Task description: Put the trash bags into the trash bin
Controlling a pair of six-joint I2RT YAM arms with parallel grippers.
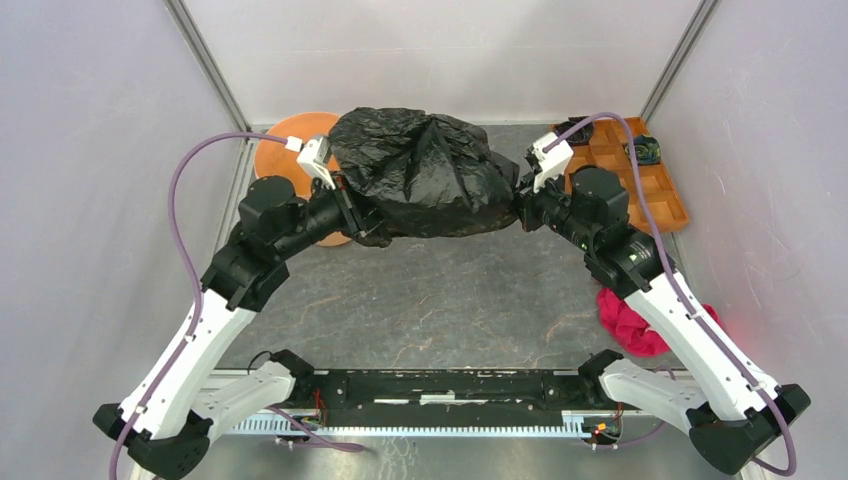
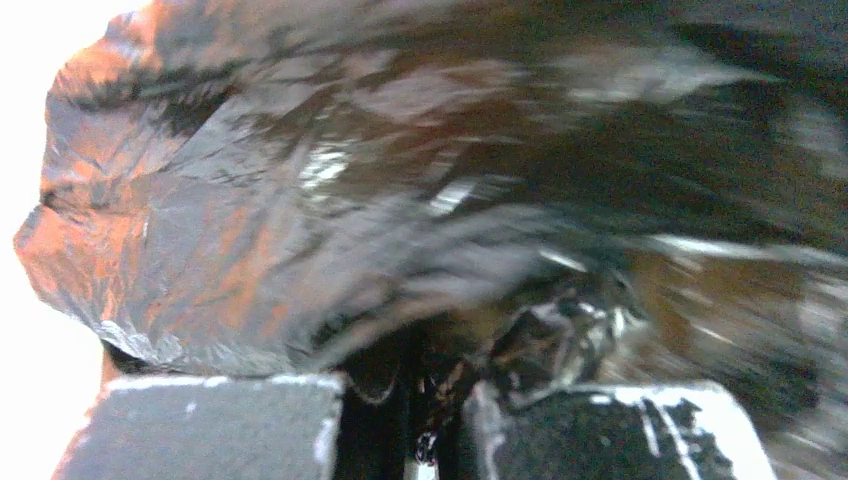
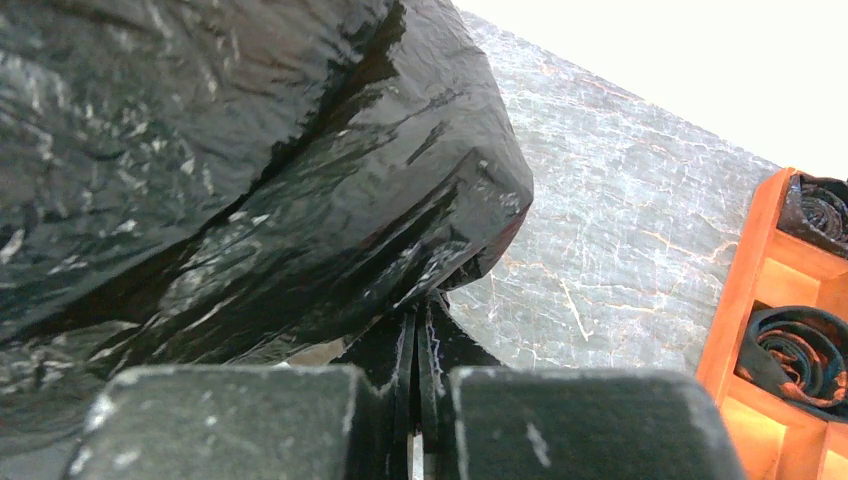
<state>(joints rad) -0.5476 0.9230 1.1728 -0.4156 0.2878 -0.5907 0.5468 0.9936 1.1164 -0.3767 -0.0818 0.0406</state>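
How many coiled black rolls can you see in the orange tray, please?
2. One roll sits in a compartment near the tray's far right corner; the other roll sits at its far left corner. Others may be hidden.

A large crinkled black plastic bag spreads wide between the two arms over the far half of the grey marbled table. The left claw is at its lower left edge and the right claw at its right edge, fingertips lost in the film. The round orange plastic bucket sits at its left end, partly covered; a flat orange-brown compartment tray lies far right, and a crumpled pink-red cloth lies beside the right arm.
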